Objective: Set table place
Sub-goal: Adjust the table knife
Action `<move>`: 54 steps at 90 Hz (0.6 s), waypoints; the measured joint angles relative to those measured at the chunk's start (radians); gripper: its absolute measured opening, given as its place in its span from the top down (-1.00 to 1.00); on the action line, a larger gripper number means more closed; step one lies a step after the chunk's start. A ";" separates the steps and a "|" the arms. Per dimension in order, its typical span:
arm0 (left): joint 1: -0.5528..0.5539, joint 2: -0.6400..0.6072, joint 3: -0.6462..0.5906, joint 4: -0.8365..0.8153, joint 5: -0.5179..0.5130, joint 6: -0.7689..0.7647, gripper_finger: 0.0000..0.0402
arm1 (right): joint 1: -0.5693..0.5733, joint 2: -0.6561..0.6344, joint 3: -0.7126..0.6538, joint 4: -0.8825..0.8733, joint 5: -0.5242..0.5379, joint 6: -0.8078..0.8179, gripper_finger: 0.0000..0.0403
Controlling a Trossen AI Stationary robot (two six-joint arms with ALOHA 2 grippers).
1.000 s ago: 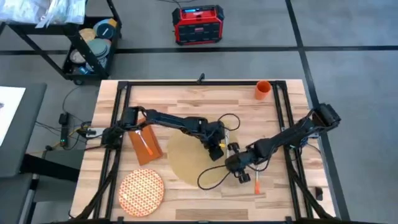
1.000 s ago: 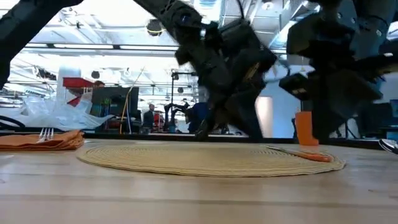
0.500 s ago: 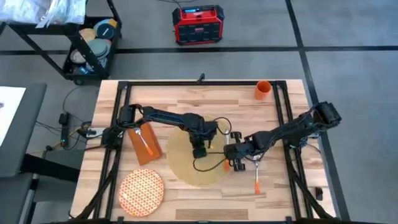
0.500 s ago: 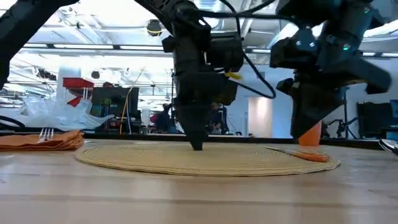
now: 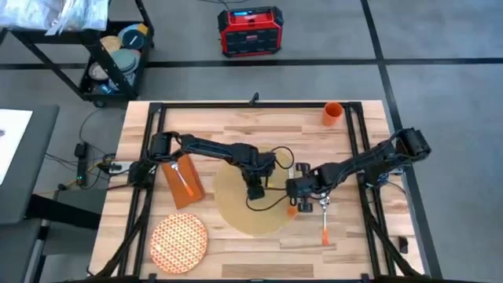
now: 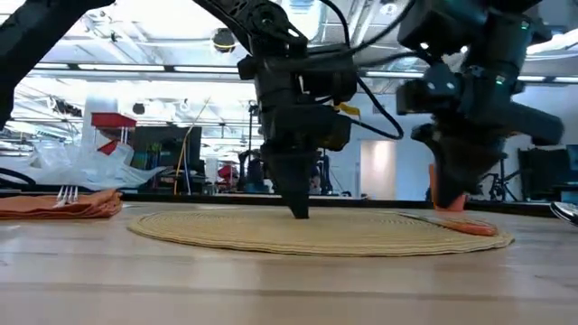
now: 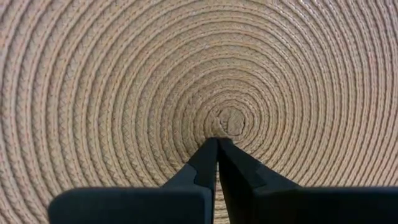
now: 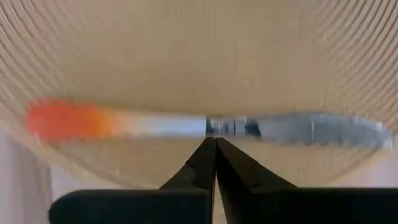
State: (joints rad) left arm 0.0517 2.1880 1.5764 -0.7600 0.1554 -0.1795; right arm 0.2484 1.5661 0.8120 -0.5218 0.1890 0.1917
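The round woven placemat (image 5: 240, 211) lies flat on the table (image 5: 259, 130). My left gripper (image 5: 254, 191) stands shut on its middle. An orange-handled knife (image 8: 155, 124) lies across the mat's right edge (image 5: 291, 211), and my right gripper (image 5: 303, 203) is shut right over the knife's middle. The rust-orange napkin (image 5: 182, 182) with a fork on it lies left of the mat. The patterned plate (image 5: 178, 241) sits at the near left, the orange cup (image 5: 332, 113) at the far right. My left gripper presses its shut fingertips (image 7: 208, 149) down on the placemat, just beside the centre of its weave (image 7: 231, 121). The fingers come from above and point down (image 6: 296, 203). The mat lies flat under them. My right gripper's shut fingertips (image 8: 208, 144) stand at the knife's steel middle (image 8: 217, 126), from above and across the knife; I cannot tell whether they touch it.
Another orange-handled piece of cutlery (image 5: 324, 229) lies on the bare wood right of the mat. The black frame rails (image 5: 357, 157) run along both sides of the table. A red case (image 5: 249, 30) and a cart (image 5: 118, 55) stand on the floor beyond the far edge.
My left gripper has moved toward the table's left edge and come down onto the placemat's middle. The mat, with the knife on it, has then slid a little toward the right edge. My right gripper has moved toward the far edge, to the knife.
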 joint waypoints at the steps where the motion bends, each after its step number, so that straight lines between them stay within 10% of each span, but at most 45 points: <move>1: 0.000 0.000 0.000 0.001 0.000 0.000 1.00 | 0.002 0.000 0.000 -0.002 0.000 0.000 1.00; 54: 0.000 0.000 -0.001 0.045 0.008 -0.003 1.00 | 0.022 0.001 -0.052 0.071 -0.006 0.040 1.00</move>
State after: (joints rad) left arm 0.0513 2.1884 1.5753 -0.7153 0.1638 -0.1829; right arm 0.2708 1.5669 0.7597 -0.4507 0.1825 0.2316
